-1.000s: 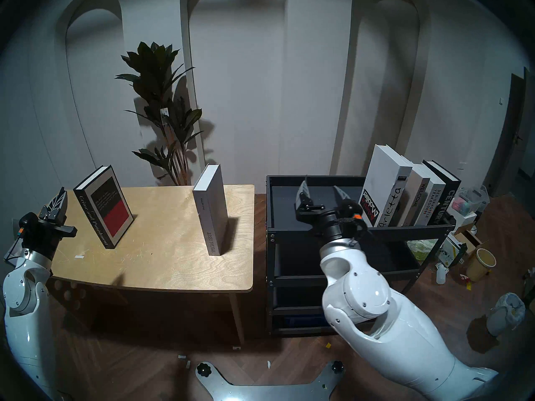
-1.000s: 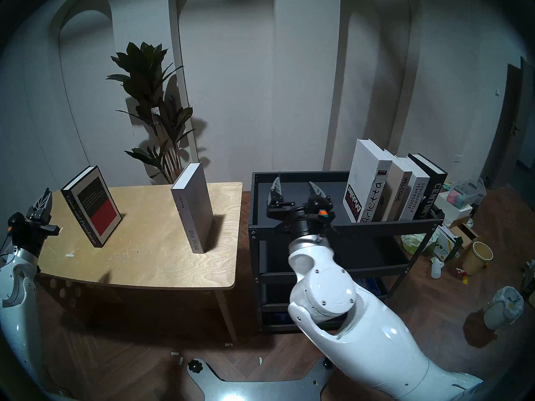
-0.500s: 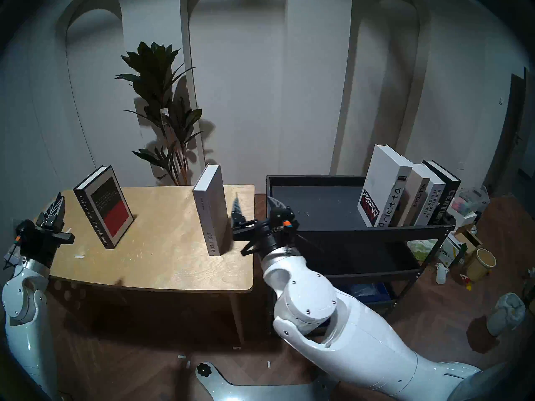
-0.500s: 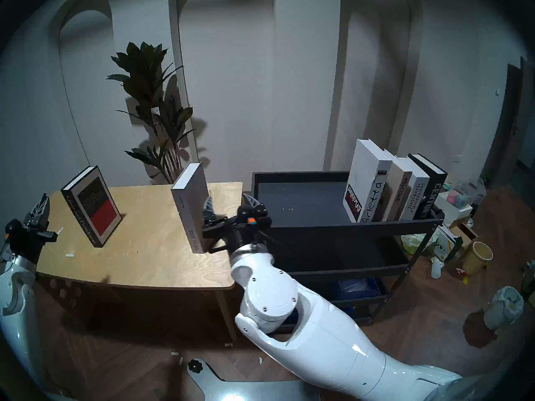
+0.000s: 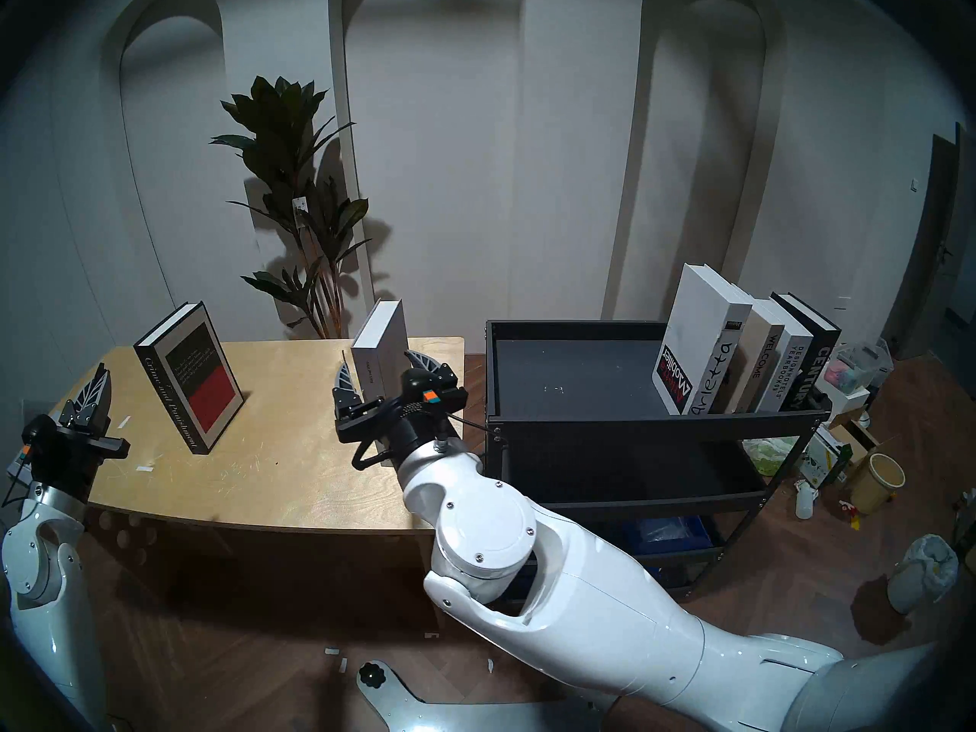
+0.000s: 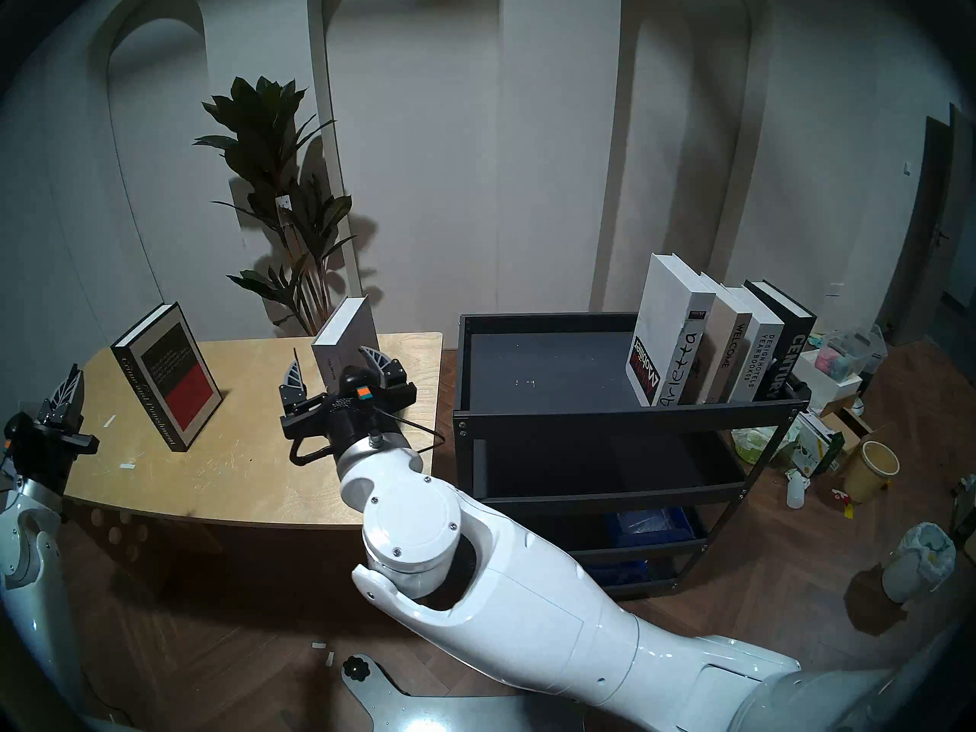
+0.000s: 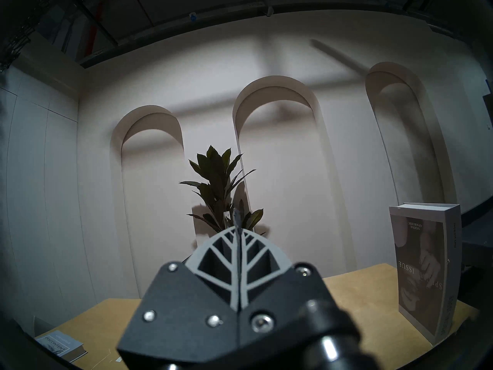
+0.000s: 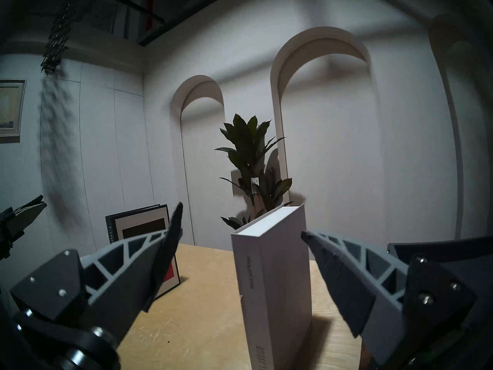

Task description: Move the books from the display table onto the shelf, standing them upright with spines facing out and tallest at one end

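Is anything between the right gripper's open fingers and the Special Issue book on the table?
Nothing visible. The right gripper is open with the upright Special Issue book between its fingers; the right finger's tip looks at or near the cover, the left stands clear.

Centre frame: right gripper [image 6: 338, 367] spread wide, one finger either side of the upright grey Special Issue book [image 6: 346, 340] on the plywood table [image 6: 253, 467], contact unclear. Left: Crime and Punishment book [image 6: 168, 374] stands tilted on the table, left gripper [image 6: 67, 393] closed at the far left edge, empty. Right: black rack [image 6: 623, 414], four books [image 6: 723, 345] leaning upright in its top tray's right end.
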